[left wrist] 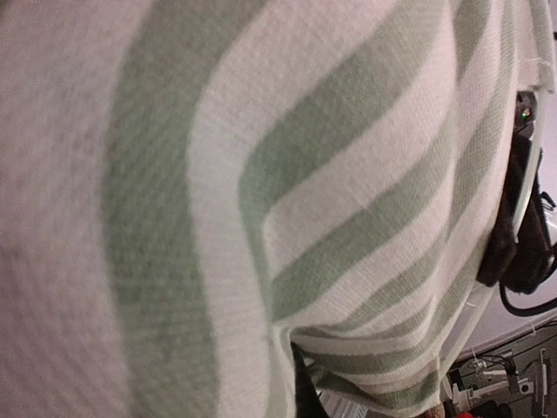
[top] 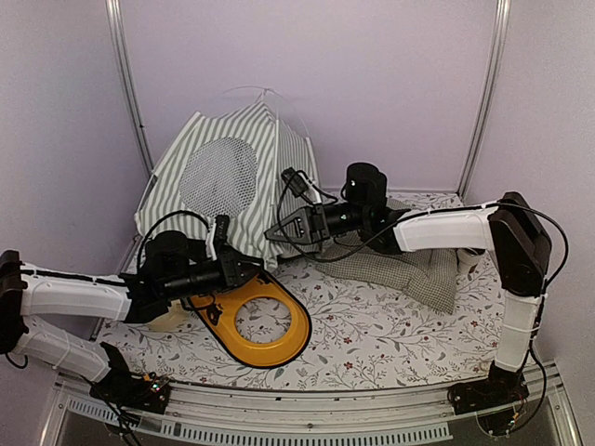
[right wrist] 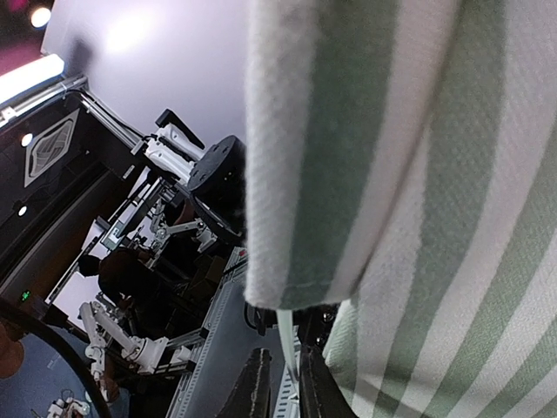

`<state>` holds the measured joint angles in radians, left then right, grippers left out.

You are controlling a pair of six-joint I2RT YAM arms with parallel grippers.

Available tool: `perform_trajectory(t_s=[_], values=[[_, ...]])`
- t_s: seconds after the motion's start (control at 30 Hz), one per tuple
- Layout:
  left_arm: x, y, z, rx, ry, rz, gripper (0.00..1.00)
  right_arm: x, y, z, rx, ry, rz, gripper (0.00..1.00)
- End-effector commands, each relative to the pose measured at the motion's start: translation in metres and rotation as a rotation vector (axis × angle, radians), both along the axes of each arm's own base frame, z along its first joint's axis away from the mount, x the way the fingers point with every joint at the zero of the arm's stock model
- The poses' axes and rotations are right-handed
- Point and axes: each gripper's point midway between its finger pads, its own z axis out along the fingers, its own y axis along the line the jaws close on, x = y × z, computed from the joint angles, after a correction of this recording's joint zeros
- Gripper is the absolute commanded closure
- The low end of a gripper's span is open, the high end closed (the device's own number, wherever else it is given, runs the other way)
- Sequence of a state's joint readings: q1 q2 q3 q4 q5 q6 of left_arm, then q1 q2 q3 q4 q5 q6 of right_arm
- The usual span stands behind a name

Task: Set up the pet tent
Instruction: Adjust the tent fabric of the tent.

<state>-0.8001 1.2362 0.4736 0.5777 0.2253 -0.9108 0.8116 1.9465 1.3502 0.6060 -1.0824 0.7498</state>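
The pet tent (top: 186,153), green-and-white striped with a round grey mesh window (top: 218,177), stands at the back left, and thin white poles (top: 279,98) arc over its top. My left gripper (top: 256,269) is at the tent's lower front edge, shut on the striped fabric. That fabric (left wrist: 261,174) fills the left wrist view, with only one dark finger (left wrist: 306,387) showing. My right gripper (top: 277,232) is at the tent's front corner. In the right wrist view a thin white pole (right wrist: 285,335) comes out of the hem (right wrist: 287,287) and runs between the nearly closed fingers (right wrist: 281,353), with a sliver of gap on one side.
A yellow ring-shaped base (top: 270,346) lies on the floral table cover (top: 390,334) just in front of the left gripper. A grey-beige checked cushion (top: 409,265) lies under the right arm. Pale walls and metal frame posts (top: 130,93) close in the back and sides.
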Motion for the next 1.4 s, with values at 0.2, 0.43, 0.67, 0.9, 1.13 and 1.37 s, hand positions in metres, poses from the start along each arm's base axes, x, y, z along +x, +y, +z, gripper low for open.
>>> perform_trajectory(t_s=[0.2, 0.43, 0.67, 0.9, 1.13, 1.37], values=[[0.006, 0.001, -0.004, 0.043, 0.004, 0.004, 1.0, 0.001, 0.008, 0.004, 0.021, -0.004, -0.002, 0.95], [-0.007, 0.008, -0.006, 0.068, 0.003, -0.018, 0.91, 0.013, 0.012, 0.012, 0.039, -0.037, -0.067, 1.0], [-0.031, 0.035, -0.018, 0.131, -0.049, 0.023, 0.75, 0.036, 0.018, 0.024, 0.051, -0.083, -0.189, 1.0], [-0.041, 0.041, 0.006, 0.263, -0.264, 0.101, 0.74, 0.043, 0.023, 0.031, 0.058, -0.093, -0.214, 1.0], [-0.031, 0.03, 0.033, 0.399, -0.502, 0.231, 0.6, 0.048, 0.021, 0.041, 0.062, -0.089, -0.255, 1.0], [-0.011, 0.028, 0.038, 0.453, -0.561, 0.366, 0.6, 0.048, 0.019, 0.045, 0.06, -0.084, -0.277, 1.0]])
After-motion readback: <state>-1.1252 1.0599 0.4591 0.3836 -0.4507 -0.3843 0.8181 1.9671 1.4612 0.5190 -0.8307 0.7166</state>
